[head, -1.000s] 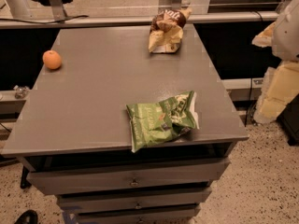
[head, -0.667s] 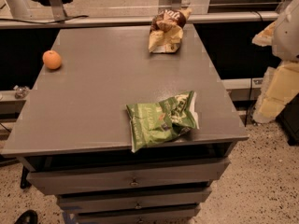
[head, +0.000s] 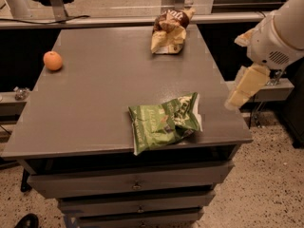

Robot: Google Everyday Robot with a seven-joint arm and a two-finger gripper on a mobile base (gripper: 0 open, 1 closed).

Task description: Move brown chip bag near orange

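Note:
The brown chip bag lies crumpled at the far edge of the grey table, right of centre, dark brown on top and pale yellow below. The orange sits near the table's left edge, far from the bag. My gripper hangs off the table's right side, pointing down and to the left, higher than the green bag. It holds nothing that I can see and is well short of the brown bag.
A green chip bag lies at the table's front edge, slightly overhanging. Drawers sit under the tabletop. A shelf or ledge runs behind my arm on the right. A rail runs behind the table.
My arm and gripper have moved left, closer to the table's right edge. The bags and the orange have not moved.

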